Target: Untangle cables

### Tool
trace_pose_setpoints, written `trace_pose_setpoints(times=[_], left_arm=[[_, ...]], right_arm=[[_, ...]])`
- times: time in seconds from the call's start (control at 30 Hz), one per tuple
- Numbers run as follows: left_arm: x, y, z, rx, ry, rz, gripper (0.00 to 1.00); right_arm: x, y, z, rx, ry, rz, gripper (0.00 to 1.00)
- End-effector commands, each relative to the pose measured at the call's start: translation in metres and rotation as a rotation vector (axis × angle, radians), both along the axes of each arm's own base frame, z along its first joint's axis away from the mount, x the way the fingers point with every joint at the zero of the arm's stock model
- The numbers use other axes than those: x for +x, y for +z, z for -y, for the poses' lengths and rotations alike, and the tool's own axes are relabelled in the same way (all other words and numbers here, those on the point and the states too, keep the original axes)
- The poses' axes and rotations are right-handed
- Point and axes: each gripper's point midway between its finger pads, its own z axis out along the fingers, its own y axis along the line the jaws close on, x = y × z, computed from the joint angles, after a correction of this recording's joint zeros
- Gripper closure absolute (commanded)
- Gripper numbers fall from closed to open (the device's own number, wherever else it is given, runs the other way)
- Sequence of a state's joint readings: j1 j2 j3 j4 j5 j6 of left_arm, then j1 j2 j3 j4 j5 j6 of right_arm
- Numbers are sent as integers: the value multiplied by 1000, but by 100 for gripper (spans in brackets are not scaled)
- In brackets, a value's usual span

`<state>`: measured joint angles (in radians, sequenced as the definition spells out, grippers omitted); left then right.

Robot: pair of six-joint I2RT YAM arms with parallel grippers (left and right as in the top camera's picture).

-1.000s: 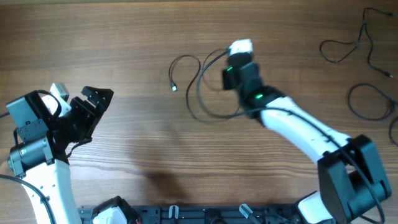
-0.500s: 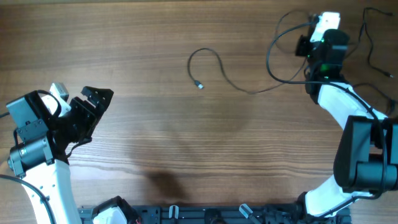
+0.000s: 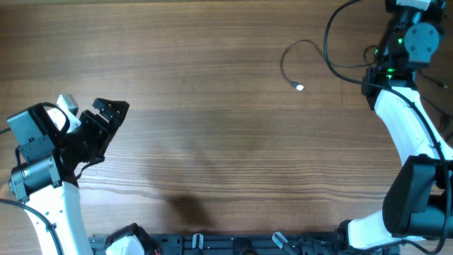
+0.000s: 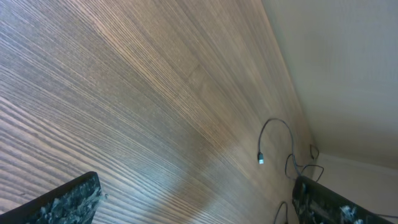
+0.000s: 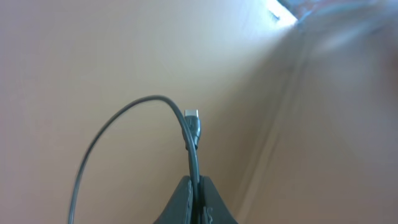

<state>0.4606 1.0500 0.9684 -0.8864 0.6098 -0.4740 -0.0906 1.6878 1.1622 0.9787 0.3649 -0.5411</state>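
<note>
A thin black cable (image 3: 311,44) with a silvery tip (image 3: 299,87) trails over the table's far right toward my right gripper (image 3: 409,6), which is at the top right edge and shut on it. In the right wrist view the cable (image 5: 188,134) runs up out of the closed jaws (image 5: 198,186) and ends in a small plug. The same cable shows far off in the left wrist view (image 4: 277,124). My left gripper (image 3: 106,120) is open and empty at the left, far from the cables.
More thin black cable loops (image 3: 442,85) lie at the table's far right edge, partly behind my right arm (image 3: 403,120). The dark base rail (image 3: 233,244) runs along the front edge.
My right gripper has carried the cable from the table's middle to the far top right corner, dragging its silvery tip rightward. The left arm has not moved.
</note>
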Motion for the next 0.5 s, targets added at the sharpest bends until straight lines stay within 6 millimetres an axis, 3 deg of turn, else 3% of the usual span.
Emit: trace_pose_setpoints(times=[0.0, 0.07, 0.13, 0.2, 0.27, 0.3, 0.37, 0.4, 0.47], left_arm=[[0, 2, -2, 2, 11, 5, 0], [0, 2, -2, 2, 11, 5, 0], [0, 2, -2, 2, 11, 5, 0], [0, 2, -2, 2, 11, 5, 0], [0, 2, -2, 2, 11, 5, 0], [0, 2, -2, 2, 11, 5, 0], [0, 2, -2, 2, 11, 5, 0], [0, 2, -2, 2, 11, 5, 0], [0, 2, -2, 2, 11, 5, 0]], right_arm=[[-15, 35, -15, -144, -59, 56, 96], [-7, 34, -38, -224, -4, 24, 96], [15, 1, -61, -252, 88, -130, 96], [38, -58, -94, -293, 272, -361, 95], [52, -140, -124, -293, 478, -599, 95], [57, -170, -125, -281, 494, -668, 95], [62, -210, -119, -257, 476, -763, 95], [63, -226, -117, -247, 466, -801, 82], [61, -258, -115, -225, 467, -889, 12]])
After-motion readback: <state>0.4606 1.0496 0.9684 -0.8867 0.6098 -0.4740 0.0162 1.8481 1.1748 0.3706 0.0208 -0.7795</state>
